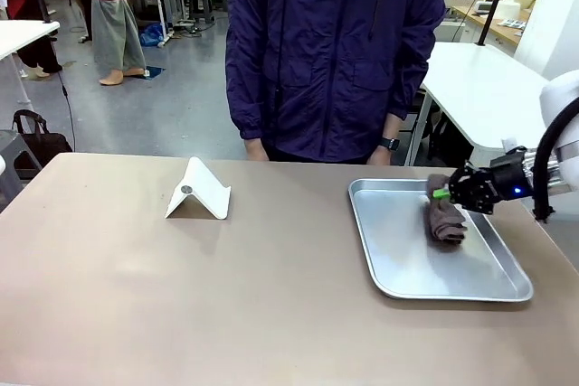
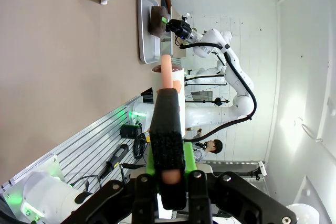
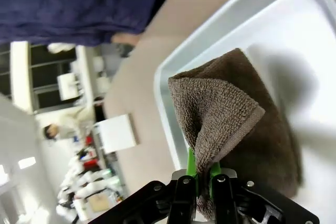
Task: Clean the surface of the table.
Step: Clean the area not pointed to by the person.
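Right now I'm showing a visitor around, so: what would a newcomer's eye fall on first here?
The right gripper, shut on a corner of a brown towel that lies in the silver tray at the right side of the table. Next come the white folded stand left of the tray, and the person in a dark blue jacket at the far edge.

No text, label, brand or number can be read. The white folded stand (image 1: pixel 198 192), at about ten o'clock on the table (image 1: pixel 181 305), bears a small dark round mark, too small to make out. The face of the person's wristwatch (image 1: pixel 390 144), at one o'clock, is also illegible.
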`<state>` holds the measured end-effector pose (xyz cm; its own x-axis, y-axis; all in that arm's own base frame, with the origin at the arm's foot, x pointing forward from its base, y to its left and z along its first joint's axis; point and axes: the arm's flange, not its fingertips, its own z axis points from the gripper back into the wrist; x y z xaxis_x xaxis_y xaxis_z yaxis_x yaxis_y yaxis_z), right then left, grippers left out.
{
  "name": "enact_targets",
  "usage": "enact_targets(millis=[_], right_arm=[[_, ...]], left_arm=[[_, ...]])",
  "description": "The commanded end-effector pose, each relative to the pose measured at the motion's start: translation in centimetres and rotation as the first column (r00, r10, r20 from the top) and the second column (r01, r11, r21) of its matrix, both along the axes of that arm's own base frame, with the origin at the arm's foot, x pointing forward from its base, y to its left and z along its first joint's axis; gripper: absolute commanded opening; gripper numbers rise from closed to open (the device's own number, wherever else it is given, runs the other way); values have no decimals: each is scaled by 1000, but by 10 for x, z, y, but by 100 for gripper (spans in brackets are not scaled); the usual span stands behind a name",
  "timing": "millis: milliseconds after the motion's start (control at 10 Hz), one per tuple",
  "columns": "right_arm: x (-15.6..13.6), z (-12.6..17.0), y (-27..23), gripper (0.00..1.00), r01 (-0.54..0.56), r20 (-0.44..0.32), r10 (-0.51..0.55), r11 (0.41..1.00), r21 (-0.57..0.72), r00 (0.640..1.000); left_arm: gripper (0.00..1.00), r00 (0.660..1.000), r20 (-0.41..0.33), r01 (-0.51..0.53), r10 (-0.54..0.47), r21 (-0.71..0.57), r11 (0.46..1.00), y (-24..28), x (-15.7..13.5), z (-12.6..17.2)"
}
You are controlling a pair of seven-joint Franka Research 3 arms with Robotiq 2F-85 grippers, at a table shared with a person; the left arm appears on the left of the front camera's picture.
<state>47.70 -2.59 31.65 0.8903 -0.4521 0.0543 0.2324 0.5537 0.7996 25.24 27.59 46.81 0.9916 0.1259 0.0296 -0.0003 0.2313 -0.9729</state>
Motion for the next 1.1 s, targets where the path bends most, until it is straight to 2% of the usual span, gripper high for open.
enact_targets(millis=[0,200,400,700,900,1000], right_arm=[[-11,1,4,0,-69,17,67,965,251,998],[-23,23,8,0,-135,-13,160,874,468,987],[-50,59,4,0,-171,-24,227,796,581,974],[-106,113,-14,0,-280,16,334,762,584,943],[-130,126,-26,0,-311,68,333,760,570,940],[-136,129,-35,0,-301,99,299,769,563,949]], left_arm=[[22,1000,-8,-4,4,0,1000,-2,-1,4],[22,1000,-8,-4,4,0,1000,-2,-1,4],[22,1000,-8,-4,4,0,1000,-2,-1,4],[22,1000,-8,-4,4,0,1000,-2,-1,4],[22,1000,-8,-4,4,0,1000,-2,-1,4],[22,1000,-8,-4,4,0,1000,-2,-1,4]])
